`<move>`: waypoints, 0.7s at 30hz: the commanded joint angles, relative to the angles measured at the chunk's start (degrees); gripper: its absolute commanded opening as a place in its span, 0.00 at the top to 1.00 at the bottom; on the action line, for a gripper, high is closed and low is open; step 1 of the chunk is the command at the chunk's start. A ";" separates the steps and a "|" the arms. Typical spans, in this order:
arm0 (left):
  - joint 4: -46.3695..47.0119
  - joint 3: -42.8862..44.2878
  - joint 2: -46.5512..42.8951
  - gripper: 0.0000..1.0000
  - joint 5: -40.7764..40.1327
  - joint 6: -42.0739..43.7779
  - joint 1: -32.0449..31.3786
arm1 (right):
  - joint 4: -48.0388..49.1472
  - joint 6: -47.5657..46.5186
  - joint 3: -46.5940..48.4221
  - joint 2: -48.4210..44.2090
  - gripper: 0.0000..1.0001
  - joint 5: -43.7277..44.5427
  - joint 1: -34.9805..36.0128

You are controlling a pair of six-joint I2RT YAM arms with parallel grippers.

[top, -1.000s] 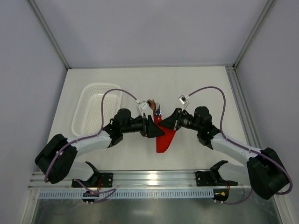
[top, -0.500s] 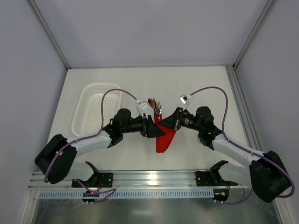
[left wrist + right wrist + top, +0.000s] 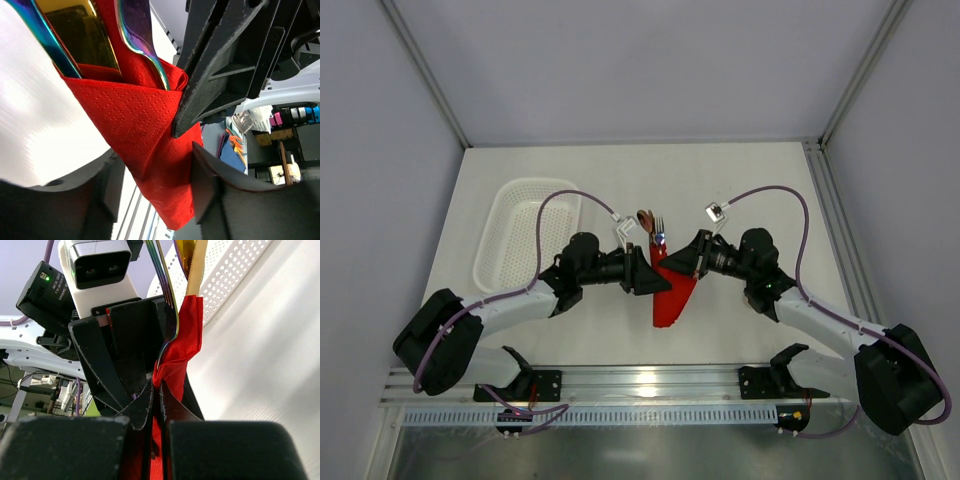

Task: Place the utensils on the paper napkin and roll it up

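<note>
The red paper napkin is folded around the iridescent spoon and fork, and the bundle is held between both arms at the table's middle. The utensil heads stick out of its far end. My right gripper is shut on a fold of the napkin, with the utensil stems just beyond. My left gripper is open and straddles the napkin near its lower point. In that view the right gripper's fingers pinch the napkin from above.
A white perforated basket stands at the left of the table; it also shows in the right wrist view. The left wrist camera faces the right one closely. The arm rail runs along the near edge.
Both wrists have shifted very slightly; the napkin bundle stays in nearly the same place between them.
</note>
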 commanded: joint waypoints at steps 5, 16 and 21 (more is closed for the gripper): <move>2.71 1.28 -1.53 0.63 2.82 -0.22 0.23 | 1.35 -0.76 1.97 -3.01 0.96 -0.37 0.17; -0.89 3.22 -0.75 1.00 3.26 1.28 0.23 | -20.87 -9.89 7.86 -8.99 0.73 5.69 0.26; -3.00 3.66 -1.10 1.00 -0.50 1.37 1.10 | -40.29 -17.62 15.15 -12.42 0.64 14.39 0.26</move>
